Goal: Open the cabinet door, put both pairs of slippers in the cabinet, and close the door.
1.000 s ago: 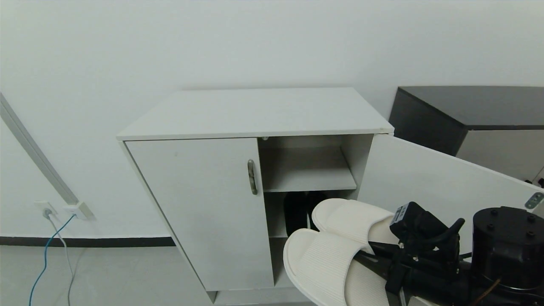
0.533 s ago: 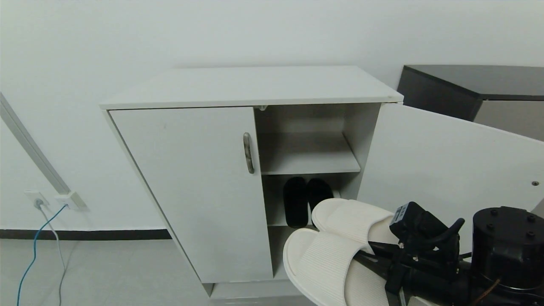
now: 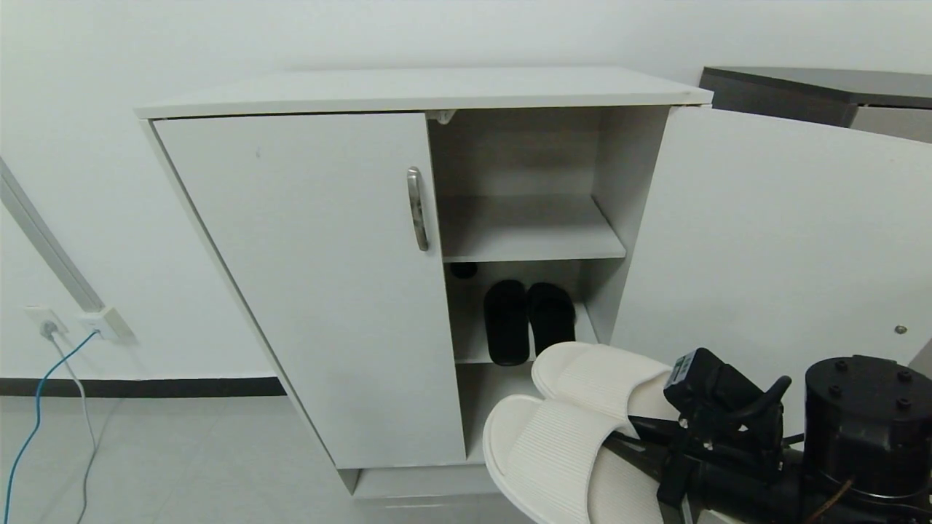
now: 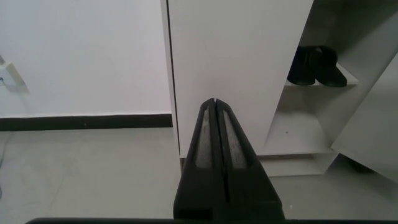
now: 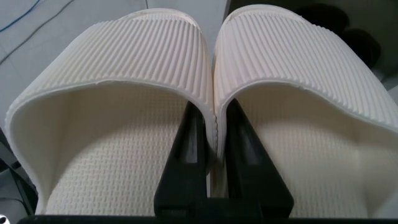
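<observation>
White slippers (image 3: 575,437), side by side, are clamped by their adjoining inner walls in the right gripper (image 5: 214,124), in front of the cabinet (image 3: 408,84) opening. The right door (image 3: 764,240) stands open. Black slippers (image 3: 528,320) lie on the middle shelf. The left gripper (image 4: 214,102) is clenched, empty. The floor (image 3: 182,466) is grey tile and the wall (image 3: 95,182) white, with a socket (image 3: 44,320).

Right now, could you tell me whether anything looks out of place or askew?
Nothing stands out. The pair of black slippers sits side by side on the white wooden cabinet's second shelf, its right door is open, and the right claw holds the cream ribbed slippers together.
</observation>
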Robot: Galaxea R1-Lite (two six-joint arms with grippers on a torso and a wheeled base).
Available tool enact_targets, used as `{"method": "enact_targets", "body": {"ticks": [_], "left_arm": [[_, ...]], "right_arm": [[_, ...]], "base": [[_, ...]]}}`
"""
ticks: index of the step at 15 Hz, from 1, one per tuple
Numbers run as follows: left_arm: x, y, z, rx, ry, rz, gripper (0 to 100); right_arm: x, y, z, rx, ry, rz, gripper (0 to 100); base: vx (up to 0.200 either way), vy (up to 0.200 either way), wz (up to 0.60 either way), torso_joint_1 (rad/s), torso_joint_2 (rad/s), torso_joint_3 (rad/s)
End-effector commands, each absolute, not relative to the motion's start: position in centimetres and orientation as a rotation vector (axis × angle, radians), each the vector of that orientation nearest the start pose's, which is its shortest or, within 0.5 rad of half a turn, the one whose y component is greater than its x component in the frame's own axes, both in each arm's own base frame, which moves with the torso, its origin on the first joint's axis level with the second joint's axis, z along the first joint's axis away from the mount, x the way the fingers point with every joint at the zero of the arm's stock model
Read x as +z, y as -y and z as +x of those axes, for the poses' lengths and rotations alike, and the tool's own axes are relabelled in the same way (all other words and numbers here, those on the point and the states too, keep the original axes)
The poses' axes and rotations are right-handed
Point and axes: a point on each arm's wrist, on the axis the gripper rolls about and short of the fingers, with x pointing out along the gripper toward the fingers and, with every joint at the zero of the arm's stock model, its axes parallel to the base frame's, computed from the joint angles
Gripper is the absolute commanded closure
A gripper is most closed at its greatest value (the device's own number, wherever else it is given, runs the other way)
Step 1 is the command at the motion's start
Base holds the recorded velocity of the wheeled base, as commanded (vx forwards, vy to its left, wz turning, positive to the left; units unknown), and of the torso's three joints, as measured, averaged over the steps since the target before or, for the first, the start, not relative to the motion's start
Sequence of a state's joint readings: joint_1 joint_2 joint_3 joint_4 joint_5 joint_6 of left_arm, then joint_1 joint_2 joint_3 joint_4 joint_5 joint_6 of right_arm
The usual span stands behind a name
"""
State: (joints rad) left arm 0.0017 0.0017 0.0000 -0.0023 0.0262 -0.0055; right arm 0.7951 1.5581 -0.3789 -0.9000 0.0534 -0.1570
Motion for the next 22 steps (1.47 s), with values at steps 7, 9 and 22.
{"method": "enact_targets", "body": {"ticks": [7, 9, 22], "left_arm": [[7.6, -0.1, -2.3, 0.028, 0.002, -0.006, 100], [7.6, -0.1, -2.3, 0.028, 0.002, -0.006, 100], [7.6, -0.1, -2.3, 0.028, 0.002, -0.006, 100]], "right_arm": [[13.7, -16.7, 16.2, 0.860, -0.213, -0.254, 100], [13.6, -17.3, 16.8, 0.858, -0.217, -0.249, 100], [21.9, -29.1, 20.1, 0.170, -0.231, 0.013, 100]], "base": [[0.000, 0.000, 0.00, -0.001, 0.04, 0.042], [0.000, 0.000, 0.00, 0.000, 0.00, 0.000], [0.000, 0.000, 0.00, 0.000, 0.00, 0.000]]}}
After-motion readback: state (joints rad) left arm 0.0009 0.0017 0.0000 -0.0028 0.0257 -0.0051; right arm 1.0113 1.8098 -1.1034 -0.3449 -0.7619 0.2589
